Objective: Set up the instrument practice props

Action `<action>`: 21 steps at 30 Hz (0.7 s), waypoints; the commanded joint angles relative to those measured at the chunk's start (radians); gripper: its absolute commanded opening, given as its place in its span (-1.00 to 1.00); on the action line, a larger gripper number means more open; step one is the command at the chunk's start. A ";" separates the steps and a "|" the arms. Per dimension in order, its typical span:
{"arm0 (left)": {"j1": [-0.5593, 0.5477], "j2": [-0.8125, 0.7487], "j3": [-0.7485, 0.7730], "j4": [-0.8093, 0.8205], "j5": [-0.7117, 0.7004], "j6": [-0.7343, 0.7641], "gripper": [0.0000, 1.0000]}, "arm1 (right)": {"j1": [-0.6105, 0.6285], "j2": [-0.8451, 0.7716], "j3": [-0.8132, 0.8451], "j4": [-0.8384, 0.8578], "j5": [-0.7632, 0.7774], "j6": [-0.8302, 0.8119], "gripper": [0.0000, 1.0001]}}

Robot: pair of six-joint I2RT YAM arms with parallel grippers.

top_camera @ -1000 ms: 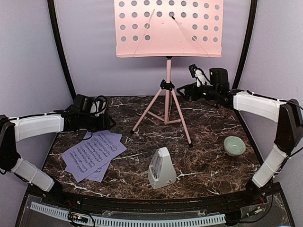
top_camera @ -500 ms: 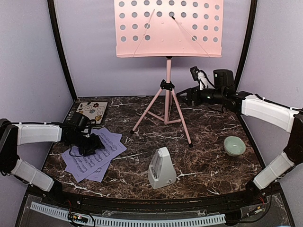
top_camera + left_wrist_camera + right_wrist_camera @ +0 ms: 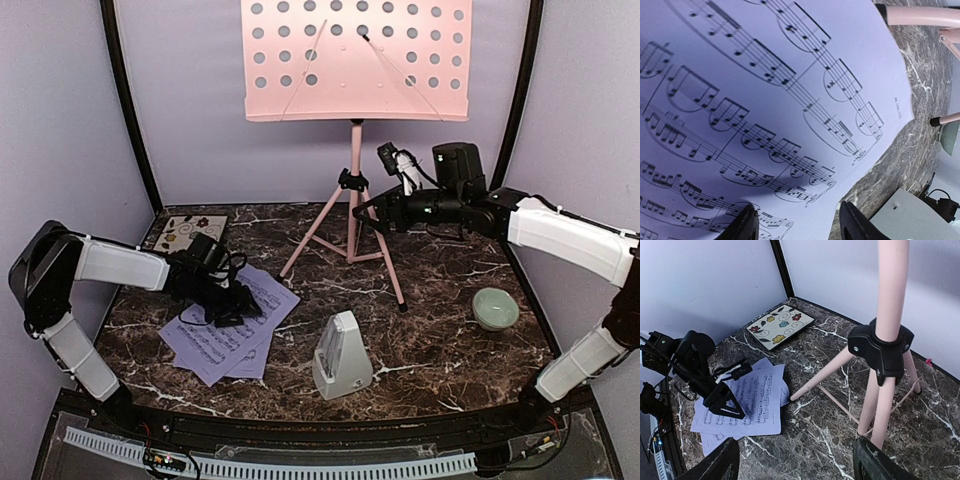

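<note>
The pink music stand stands at the back middle, with its perforated desk (image 3: 357,60) high up and its pole (image 3: 890,290) on tripod legs (image 3: 310,238). The lavender sheet-music pages (image 3: 235,335) lie fanned on the marble at the left. My left gripper (image 3: 233,303) is open, low over the top page (image 3: 765,100) near its right edge, and holds nothing. The grey-white metronome (image 3: 340,357) stands upright at the front middle, to the right of the pages. My right gripper (image 3: 370,215) is open and empty, just right of the stand's black hub (image 3: 880,347).
A pale green bowl (image 3: 495,307) sits at the right. A floral coaster (image 3: 190,232) lies at the back left, and also shows in the right wrist view (image 3: 780,326). Lavender walls and black frame posts close in the marble table (image 3: 450,350).
My left gripper has swung from the back left down onto the pages and then right; the pages have shifted right toward the metronome. My right gripper has moved left toward the stand's pole.
</note>
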 commanded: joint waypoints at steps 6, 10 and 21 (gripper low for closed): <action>-0.049 0.005 0.068 0.133 0.099 0.027 0.15 | 0.094 0.047 0.130 -0.091 0.089 -0.051 0.54; 0.026 -0.169 -0.055 0.151 0.079 -0.058 0.22 | 0.147 0.077 0.167 -0.131 0.112 -0.072 0.53; 0.339 -0.598 -0.304 -0.255 0.035 -0.187 0.37 | 0.273 0.259 0.352 -0.258 0.159 -0.129 0.51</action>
